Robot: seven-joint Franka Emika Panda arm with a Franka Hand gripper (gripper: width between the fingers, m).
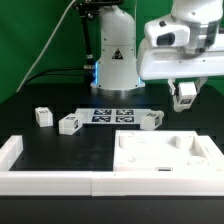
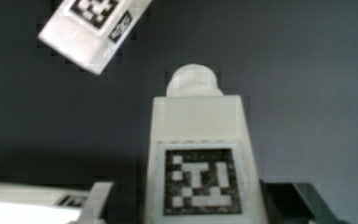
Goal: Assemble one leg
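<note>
While the gripper [image 1: 185, 99] is clamping the leg [image 2: 195, 135] by its sides, I am working through the hazards from near to far. Nearest, the white fence [image 1: 40, 172] is lying along the near edge at the exterior view's left, well apart from the action and posing no threat. Beside it, at near right, the square top [image 1: 165, 162] is resting flat, and the held leg is hanging in the air behind its far right corner, not touching it.

That is where I am expecting trouble. In the wrist view the leg's rounded tip [image 2: 194, 78] is pointing away from the fingers, and if it is arriving off-centre over a hole, I judge it will jam on the rim or shove the top sideways. The fingers seem to be gripping only the tagged end, so a hard contact is risking a twist in the grasp.

Farther back, the right loose leg [image 1: 152, 120] is lying just beside the marker board [image 1: 112, 115], and a wide swing is risking knocking it. The middle loose leg [image 1: 70, 123] and the left loose leg [image 1: 42, 116] are sitting farther left, well apart from the arm.
</note>
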